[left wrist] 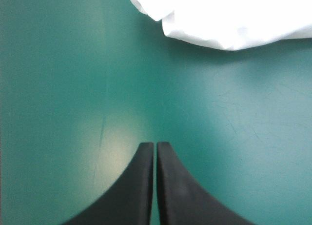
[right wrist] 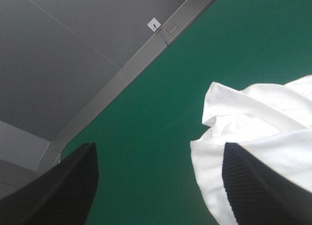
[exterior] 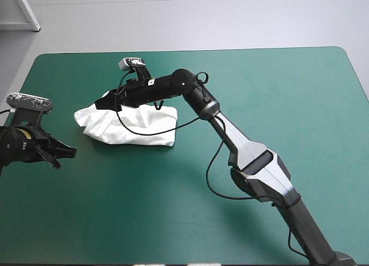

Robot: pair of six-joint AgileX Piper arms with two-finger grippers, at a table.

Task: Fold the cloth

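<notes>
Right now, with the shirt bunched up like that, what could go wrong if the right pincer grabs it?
The T-shirt is a crumpled heap, and the open right pincer hovers well above it; closing on it may pinch several layers instead of one hem. The left pincer is shut and clear of the cloth; a one-sided lift would likely drag the heap rather than spread it.

Crumpled T-shirt (exterior: pixel 109 127) on teal-green table (exterior: pixel 277 87)

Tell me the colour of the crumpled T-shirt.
Plain white, with no pattern visible. The T-shirt shows best in the high view.
</notes>
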